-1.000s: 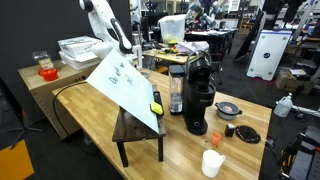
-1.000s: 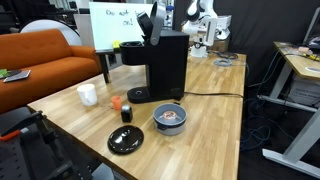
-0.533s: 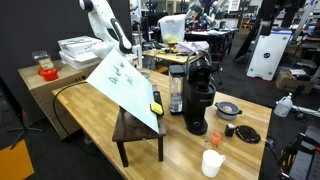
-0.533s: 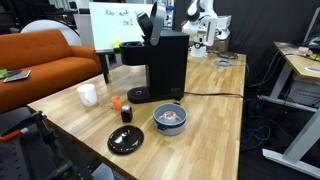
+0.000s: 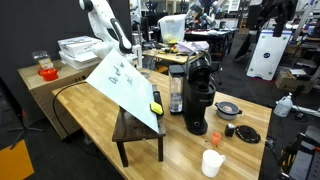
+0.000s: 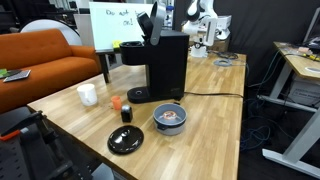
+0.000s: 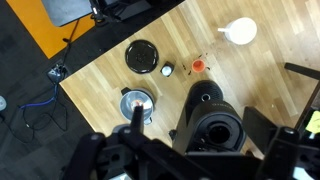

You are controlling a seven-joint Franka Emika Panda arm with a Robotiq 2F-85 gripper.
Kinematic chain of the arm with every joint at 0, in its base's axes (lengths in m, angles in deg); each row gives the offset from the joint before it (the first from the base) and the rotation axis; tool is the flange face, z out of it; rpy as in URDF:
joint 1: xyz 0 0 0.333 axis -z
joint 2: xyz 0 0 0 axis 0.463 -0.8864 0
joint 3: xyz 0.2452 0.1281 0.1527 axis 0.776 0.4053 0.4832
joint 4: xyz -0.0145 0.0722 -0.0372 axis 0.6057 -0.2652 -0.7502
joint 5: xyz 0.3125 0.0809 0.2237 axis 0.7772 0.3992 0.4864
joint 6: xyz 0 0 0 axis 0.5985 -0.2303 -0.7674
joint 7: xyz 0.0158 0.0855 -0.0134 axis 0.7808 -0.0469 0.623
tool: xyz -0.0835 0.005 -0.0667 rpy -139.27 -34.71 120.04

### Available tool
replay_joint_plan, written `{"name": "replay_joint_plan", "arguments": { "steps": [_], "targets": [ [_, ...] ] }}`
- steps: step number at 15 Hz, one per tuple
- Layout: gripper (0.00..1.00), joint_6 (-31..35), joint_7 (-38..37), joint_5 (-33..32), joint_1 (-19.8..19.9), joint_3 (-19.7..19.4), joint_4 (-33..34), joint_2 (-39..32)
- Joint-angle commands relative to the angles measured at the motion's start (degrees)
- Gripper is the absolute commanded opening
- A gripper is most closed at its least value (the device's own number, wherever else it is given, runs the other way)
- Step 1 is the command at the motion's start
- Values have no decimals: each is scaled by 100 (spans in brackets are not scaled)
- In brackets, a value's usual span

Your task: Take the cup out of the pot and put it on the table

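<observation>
The small silver-grey pot stands on the light wooden table in front of the black coffee machine. A small reddish cup lies inside it. The pot also shows in an exterior view and in the wrist view. My gripper hangs high above the table behind the coffee machine, far from the pot. In the wrist view its dark, blurred fingers stand wide apart and hold nothing.
A flat black disc, a white mug, a small orange item and a dark jar lie near the pot. A whiteboard leans on a dark stool. An orange sofa stands beside the table.
</observation>
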Motion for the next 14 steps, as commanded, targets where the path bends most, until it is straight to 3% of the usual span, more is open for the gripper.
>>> {"name": "replay_joint_plan", "arguments": {
  "steps": [1, 5, 8, 12, 14],
  "targets": [
    [100, -9, -16, -7, -28, -16, 13, -1],
    [100, -8, -27, -6, -29, -13, 14, 5],
    [100, 266, -125, 103, -9, -41, 55, -224],
    [100, 686, -324, 729, 18, -271, -4, -646],
    [100, 845, -445, 585, 90, -338, 11, -896]
  ]
}}
